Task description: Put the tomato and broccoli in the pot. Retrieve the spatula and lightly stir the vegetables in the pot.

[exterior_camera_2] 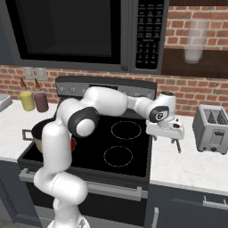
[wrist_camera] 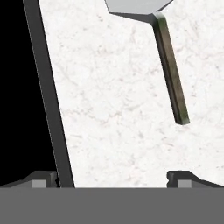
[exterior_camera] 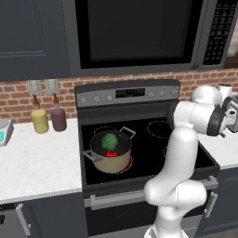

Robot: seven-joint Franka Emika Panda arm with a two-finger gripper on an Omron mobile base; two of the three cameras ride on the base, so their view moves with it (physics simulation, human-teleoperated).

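The tan pot (exterior_camera: 111, 160) stands on the stove's front left burner. The green broccoli (exterior_camera: 110, 140) and the red tomato (exterior_camera: 111, 153) lie inside it. In the right base view my arm hides most of the pot (exterior_camera_2: 35, 133). The spatula lies flat on the white counter right of the stove, its grey blade (wrist_camera: 135, 5) at the top of the hand view and its dark handle (wrist_camera: 170, 70) running down from it. My gripper (wrist_camera: 113, 179) hovers open above the counter, short of the handle's end and holding nothing. It hangs beside the stove's right edge (exterior_camera_2: 164, 136).
The stove's dark edge (wrist_camera: 48, 96) runs along the left of the hand view. A toaster (exterior_camera_2: 213, 129) stands on the right counter. Two bottles (exterior_camera: 49, 118) and a scale (exterior_camera: 3, 131) sit on the left counter. A microwave (exterior_camera: 139, 32) hangs above the stove.
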